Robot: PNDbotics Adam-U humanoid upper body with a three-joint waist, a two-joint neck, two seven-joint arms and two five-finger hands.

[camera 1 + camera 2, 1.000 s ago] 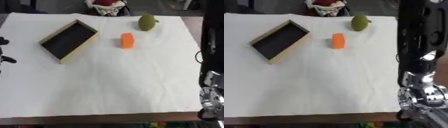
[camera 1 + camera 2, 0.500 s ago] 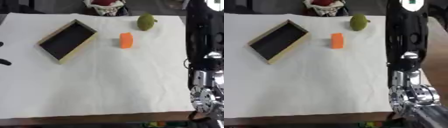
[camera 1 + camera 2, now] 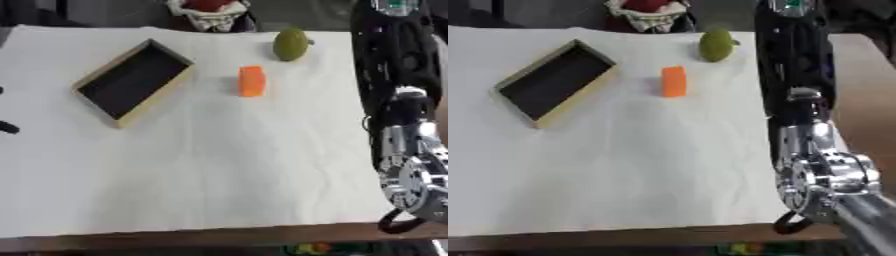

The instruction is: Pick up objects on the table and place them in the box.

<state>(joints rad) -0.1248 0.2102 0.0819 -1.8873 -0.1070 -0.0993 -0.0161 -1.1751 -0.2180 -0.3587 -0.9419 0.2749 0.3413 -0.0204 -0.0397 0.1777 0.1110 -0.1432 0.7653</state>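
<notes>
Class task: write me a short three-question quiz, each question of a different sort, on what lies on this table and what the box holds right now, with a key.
1. True or false: the box already holds the orange block.
2. Multiple choice: which thing lies nearest the table's far edge? A) the green fruit B) the orange block C) the box
3. Fill in: the things lie on a ______ cloth.

Key: 1 false, the box is empty; 2 A; 3 white.
</notes>
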